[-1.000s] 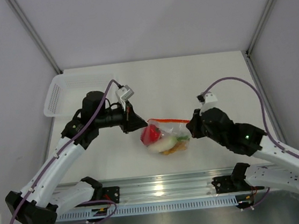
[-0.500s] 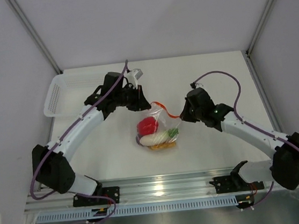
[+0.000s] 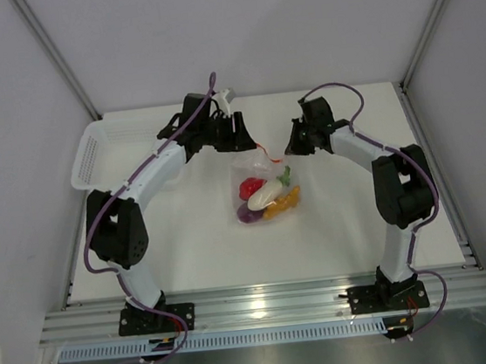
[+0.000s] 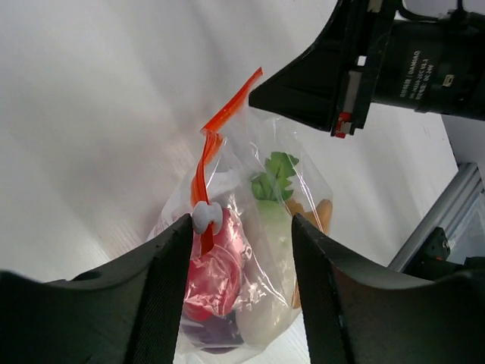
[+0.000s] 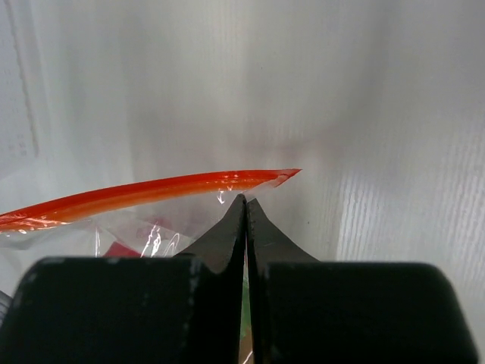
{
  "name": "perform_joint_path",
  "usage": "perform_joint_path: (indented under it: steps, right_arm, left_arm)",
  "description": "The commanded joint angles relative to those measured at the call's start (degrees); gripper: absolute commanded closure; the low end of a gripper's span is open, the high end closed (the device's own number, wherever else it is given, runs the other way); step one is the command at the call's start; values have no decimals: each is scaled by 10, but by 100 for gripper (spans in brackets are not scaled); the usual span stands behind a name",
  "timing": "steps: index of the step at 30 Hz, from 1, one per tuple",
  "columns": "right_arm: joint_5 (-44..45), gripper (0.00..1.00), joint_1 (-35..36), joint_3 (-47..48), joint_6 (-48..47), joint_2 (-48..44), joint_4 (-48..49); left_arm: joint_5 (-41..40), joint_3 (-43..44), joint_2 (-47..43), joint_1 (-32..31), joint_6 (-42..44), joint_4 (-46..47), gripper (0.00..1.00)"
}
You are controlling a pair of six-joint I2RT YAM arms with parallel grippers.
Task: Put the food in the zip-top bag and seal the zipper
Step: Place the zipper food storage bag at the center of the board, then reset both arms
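Since the food (image 3: 265, 199) already sits inside, we see mid-frame overhead the zip-top bag (image 3: 261, 189) lying on the counter (image 3: 189, 250). Left wrist: left end effector (image 4: 241, 250) parted, straddling the zipper (image 4: 220, 133) and its white slider (image 4: 206, 217). Right wrist: right end effector (image 5: 245, 203) pinched shut at the bag's corner, anchoring it.

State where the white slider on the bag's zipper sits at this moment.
In the left wrist view, the white slider sits on the zipper at the bag's left side, between the left tool's open fingers, just above the red toy food.

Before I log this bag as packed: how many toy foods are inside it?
4, all inside the clear zip-top bag: red round one, white one with green, purple one, orange-yellow long one. More may be hidden.
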Motion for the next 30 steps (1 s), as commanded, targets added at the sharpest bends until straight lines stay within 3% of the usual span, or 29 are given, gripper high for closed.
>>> perform_joint_path:
  steps: [1,3,4,5,11,15,19,22,24,25,26,30]
  right_arm:
    - [-41,100,3,44,-36,30,16]
    - [-37,94,2,50,-39,46,15]
    - [-34,94,2,48,-39,50,16]
    - [-31,93,2,43,-39,49,16]
    - [17,88,0,20,-34,41,22]
    - [39,82,-2,33,-31,51,17]
    - [62,82,-2,35,-22,54,12]
    - [80,76,-2,34,-20,50,1]
    - [104,59,-2,31,-19,42,-6]
    - [117,19,-2,27,-18,28,-8]
    - [137,4,-2,21,-24,18,-5]
    - [170,1,-1,17,-39,-37,-37]
  left_arm:
    - [-16,33,1,5,0,27,42]
    - [-33,31,-7,5,5,23,36]
    - [-70,22,-30,4,9,31,7]
    - [-89,2,-46,5,8,41,1]
    - [-260,-89,-166,-1,17,81,1]
    - [-263,-187,-283,-9,-5,126,0]
    - [-291,-173,-306,-9,-14,60,1]
    - [-271,-207,-347,-18,-24,62,0]
    - [-252,-232,-374,-26,-40,60,1]
    - [-241,-245,-407,-30,-46,66,1]
    - [-229,-288,-424,-30,-63,73,1]
    - [-183,-357,-505,-32,-94,102,1]
